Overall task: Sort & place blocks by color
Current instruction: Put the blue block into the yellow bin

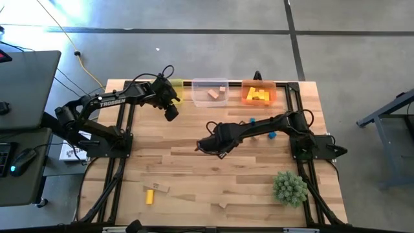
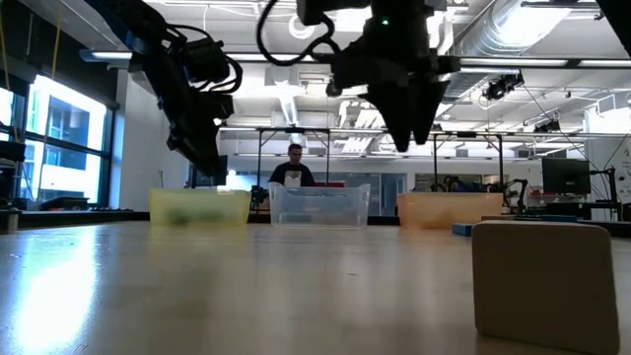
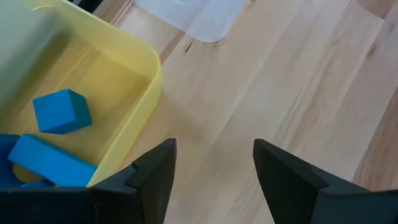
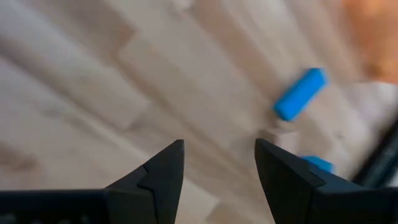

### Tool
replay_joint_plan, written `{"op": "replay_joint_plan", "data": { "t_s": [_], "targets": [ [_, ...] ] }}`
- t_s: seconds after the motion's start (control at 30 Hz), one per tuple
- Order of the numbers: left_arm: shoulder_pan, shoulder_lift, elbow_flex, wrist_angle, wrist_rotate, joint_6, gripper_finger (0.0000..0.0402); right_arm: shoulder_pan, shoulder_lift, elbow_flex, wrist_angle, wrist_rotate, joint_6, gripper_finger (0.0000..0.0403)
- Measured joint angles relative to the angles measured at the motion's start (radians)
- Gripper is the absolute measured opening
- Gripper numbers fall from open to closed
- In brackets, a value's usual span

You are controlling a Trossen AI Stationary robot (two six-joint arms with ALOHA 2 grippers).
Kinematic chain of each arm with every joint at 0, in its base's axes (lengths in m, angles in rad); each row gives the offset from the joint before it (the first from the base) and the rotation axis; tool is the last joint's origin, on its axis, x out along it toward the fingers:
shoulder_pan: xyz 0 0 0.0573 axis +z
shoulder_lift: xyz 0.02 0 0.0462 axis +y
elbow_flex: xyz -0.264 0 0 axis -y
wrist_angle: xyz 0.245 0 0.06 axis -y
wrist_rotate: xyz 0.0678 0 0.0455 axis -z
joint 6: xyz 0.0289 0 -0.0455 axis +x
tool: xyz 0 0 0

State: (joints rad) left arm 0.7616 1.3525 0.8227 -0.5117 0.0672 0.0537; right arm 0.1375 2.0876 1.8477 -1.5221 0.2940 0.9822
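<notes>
My left gripper stands open above bare table, just beside the yellow bin, where blue blocks lie. My right gripper hangs open over the middle of the table with nothing between its fingers. Two blue blocks lie flat on the table to its right; the wrist view shows one as a blue bar. A yellow block and tan blocks lie near the front edge.
A clear bin with tan blocks and an orange bin with yellow blocks stand along the far edge. A spiky green plant ball sits at the front right. One tan block stands close to the low camera.
</notes>
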Motion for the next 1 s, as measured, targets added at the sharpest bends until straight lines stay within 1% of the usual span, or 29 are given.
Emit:
{"op": "replay_joint_plan", "data": {
  "t_s": [0.1,0.2,0.4,0.53,0.67,0.77,1.0],
  "targets": [
    [0.0,0.0,0.0,0.0,0.0,0.003,0.0204,0.003,0.0,0.0,-0.056,0.066,0.031,0.0185],
    [0.0,0.0,0.0,0.0,0.0,0.003,0.0204,-0.012,0.0,-0.015,-0.044,0.1,-0.006,0.0185],
    [0.0,0.0,0.0,0.0,0.0,0.003,0.0204,-0.079,-0.002,-0.118,-0.049,0.075,-0.086,0.0185],
    [0.0,0.0,0.0,0.001,0.0,0.002,0.0204,-0.113,-0.023,-0.209,-0.049,0.084,-0.093,0.0185],
    [0.0,0.0,0.0,0.001,0.0,0.002,0.0204,-0.147,-0.09,-0.317,-0.048,0.095,-0.093,0.0185],
    [0.0,0.0,0.0,0.005,0.0,0.002,0.0204,-0.181,-0.159,-0.406,-0.012,0.095,-0.079,0.0185],
    [0.0,0.0,0.0,0.023,0.0,-0.017,0.0204,-0.276,-0.359,-0.62,0.201,0.046,-0.044,0.0185]
  ]
}}
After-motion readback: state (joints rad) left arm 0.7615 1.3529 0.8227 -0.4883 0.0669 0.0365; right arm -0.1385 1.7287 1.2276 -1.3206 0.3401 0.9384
